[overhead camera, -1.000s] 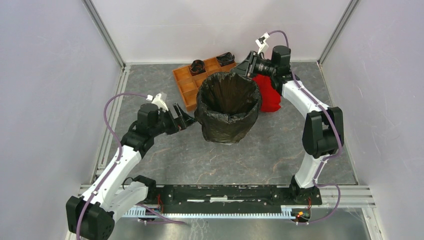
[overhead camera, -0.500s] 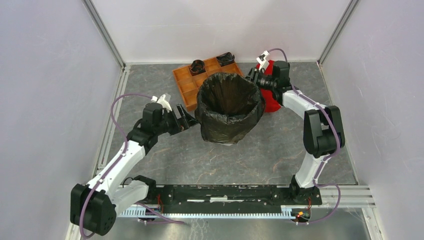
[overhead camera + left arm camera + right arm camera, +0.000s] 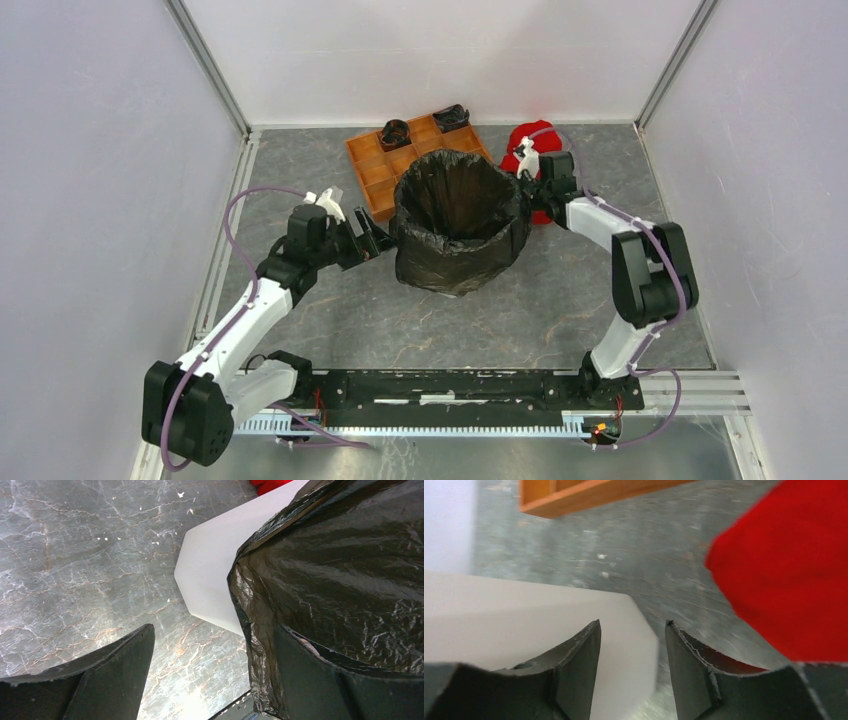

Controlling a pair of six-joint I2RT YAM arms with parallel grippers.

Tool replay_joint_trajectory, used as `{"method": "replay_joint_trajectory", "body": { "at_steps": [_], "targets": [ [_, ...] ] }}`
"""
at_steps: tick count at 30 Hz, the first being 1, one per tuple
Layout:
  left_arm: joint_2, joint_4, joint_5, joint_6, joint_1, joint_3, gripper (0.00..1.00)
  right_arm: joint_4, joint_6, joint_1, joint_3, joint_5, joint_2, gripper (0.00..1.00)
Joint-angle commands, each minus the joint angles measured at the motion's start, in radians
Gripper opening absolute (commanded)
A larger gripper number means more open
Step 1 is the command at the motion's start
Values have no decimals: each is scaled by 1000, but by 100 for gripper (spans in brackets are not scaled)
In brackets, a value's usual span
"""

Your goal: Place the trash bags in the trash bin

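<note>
The black trash bag (image 3: 460,205) lines the trash bin and hangs down over its outer walls. In the left wrist view the bin's white wall (image 3: 210,575) shows below the bag's crinkled hem (image 3: 345,565). My left gripper (image 3: 378,240) is open at the bin's left side. The hem hangs just inside its right finger (image 3: 320,680), and marble floor shows across the rest of the gap (image 3: 215,630). My right gripper (image 3: 522,178) is open and low at the bin's back right. Nothing lies between its fingers (image 3: 633,622). The white bin wall (image 3: 524,625) is under its left finger.
A red cloth (image 3: 520,145) lies right behind my right gripper, large in the right wrist view (image 3: 789,575). An orange-brown compartment tray (image 3: 375,165) sits at the bin's back left, with two dark items (image 3: 394,131) in its far cells. Walls enclose the table.
My right gripper has let go of the bag's rim, dropped down beside the bin near the red cloth, and opened wider. The bag's rim has settled over the bin. My left arm has barely moved.
</note>
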Motion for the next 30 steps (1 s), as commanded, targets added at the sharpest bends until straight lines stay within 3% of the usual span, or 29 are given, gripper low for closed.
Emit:
{"method": "replay_joint_trajectory", "body": {
  "at_steps": [1, 3, 5, 9, 12, 16, 18, 20, 22, 25, 27, 30],
  "targets": [
    [-25, -31, -46, 21, 5, 27, 93, -277, -238, -1, 93, 428, -200, 62],
    [-32, -49, -59, 34, 5, 34, 93, -319, -277, -25, 84, 553, -283, 72],
    [-30, -62, -64, 44, 5, 45, 93, -320, -275, -100, 54, 567, -355, 77],
    [-17, -72, -46, 58, 5, 65, 93, -216, -202, -261, -51, 279, -513, 81],
    [-11, -65, -27, 52, 5, 72, 94, -72, -110, -265, -132, 63, -592, 88],
    [-13, -44, -4, 29, 6, 67, 94, 50, -7, -267, -203, -34, -637, 90],
    [-13, -31, 10, 16, 5, 56, 94, 236, 108, -268, -284, -130, -627, 91],
    [-11, -7, 27, -3, 5, 40, 94, 380, 208, -257, -343, -224, -590, 88],
    [-3, 23, 56, -26, 6, 23, 94, 388, 184, -224, -352, -232, -552, 83],
    [13, 77, 96, -67, 4, -10, 93, 374, 125, -150, -352, -208, -506, 66],
    [23, 110, 111, -86, 4, -30, 92, 379, 136, -136, -372, -173, -474, 42],
    [31, 121, 106, -91, 4, -46, 89, 384, 128, -131, -417, -128, -455, 31]
  ]
}}
